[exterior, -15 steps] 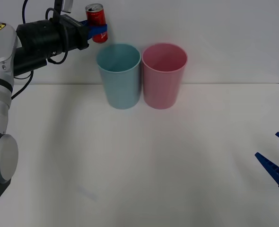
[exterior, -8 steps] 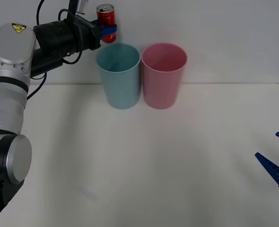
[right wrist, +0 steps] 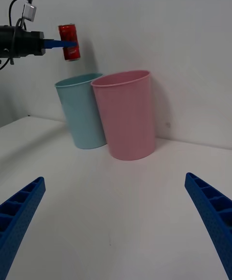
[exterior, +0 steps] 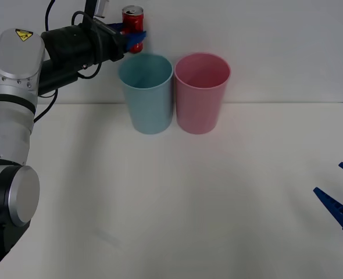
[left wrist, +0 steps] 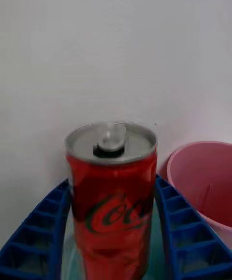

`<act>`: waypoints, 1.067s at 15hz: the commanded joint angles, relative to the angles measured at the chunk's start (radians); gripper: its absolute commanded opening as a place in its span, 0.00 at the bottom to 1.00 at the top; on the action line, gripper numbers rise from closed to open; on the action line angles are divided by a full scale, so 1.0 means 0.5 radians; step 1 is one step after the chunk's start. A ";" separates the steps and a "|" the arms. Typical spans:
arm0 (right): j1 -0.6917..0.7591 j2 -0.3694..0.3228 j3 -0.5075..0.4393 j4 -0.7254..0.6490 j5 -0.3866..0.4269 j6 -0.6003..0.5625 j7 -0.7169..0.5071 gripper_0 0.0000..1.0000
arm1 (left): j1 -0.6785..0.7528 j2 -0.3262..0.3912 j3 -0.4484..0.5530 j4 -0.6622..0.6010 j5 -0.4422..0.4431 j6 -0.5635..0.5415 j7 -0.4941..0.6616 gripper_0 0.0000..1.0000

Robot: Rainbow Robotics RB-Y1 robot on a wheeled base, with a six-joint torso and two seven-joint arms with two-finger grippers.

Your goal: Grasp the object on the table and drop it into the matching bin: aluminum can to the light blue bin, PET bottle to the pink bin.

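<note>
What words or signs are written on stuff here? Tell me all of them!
"Coca" in black script, with the rest cut off: on the red can between the left gripper's blue fingers.
A yellow warning triangle sticker, symbol too small to read: on the left arm.
No writing on the light blue bin, pink bin or table.

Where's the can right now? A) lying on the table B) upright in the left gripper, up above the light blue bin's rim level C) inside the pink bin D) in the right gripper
B: the left gripper is opening around the red can, upright and higher than the rim of the light blue bin.
</note>
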 commanded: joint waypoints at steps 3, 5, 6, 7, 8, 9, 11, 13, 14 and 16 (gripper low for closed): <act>0.000 0.000 0.000 0.000 0.000 0.000 0.000 1.00 | 0.006 0.003 0.001 0.000 0.030 -0.018 -0.005 1.00; 0.000 0.000 0.000 0.000 0.000 0.000 0.000 1.00 | 0.024 0.003 0.001 0.000 0.076 -0.040 -0.011 1.00; 0.000 0.000 0.000 0.000 0.000 0.000 0.000 1.00 | 0.033 0.003 0.001 0.000 0.101 -0.040 -0.024 1.00; 0.000 0.000 0.000 0.000 0.000 0.000 0.000 1.00 | 0.058 0.003 -0.002 -0.003 0.168 -0.040 -0.048 1.00; 0.000 0.000 0.000 0.000 0.000 0.000 0.000 1.00 | 0.089 0.003 -0.002 -0.019 0.248 -0.040 -0.106 1.00; 0.000 0.000 0.000 0.000 0.000 0.000 0.000 1.00 | 0.132 0.003 -0.002 -0.040 0.331 -0.040 -0.162 1.00; 0.000 0.000 0.000 0.000 0.000 0.000 0.000 1.00 | 0.279 0.003 -0.023 -0.215 0.466 -0.040 -0.195 1.00; 0.000 0.000 0.000 0.000 0.000 0.000 0.000 1.00 | 0.481 0.009 -0.027 -0.461 0.576 -0.043 -0.195 1.00; 0.000 0.000 0.000 0.000 0.000 0.000 0.000 1.00 | 0.564 0.018 -0.027 -0.553 0.613 -0.052 -0.195 1.00; 0.000 0.000 0.000 0.000 0.000 0.000 0.000 1.00 | 0.748 0.064 -0.027 -0.755 0.733 -0.080 -0.195 1.00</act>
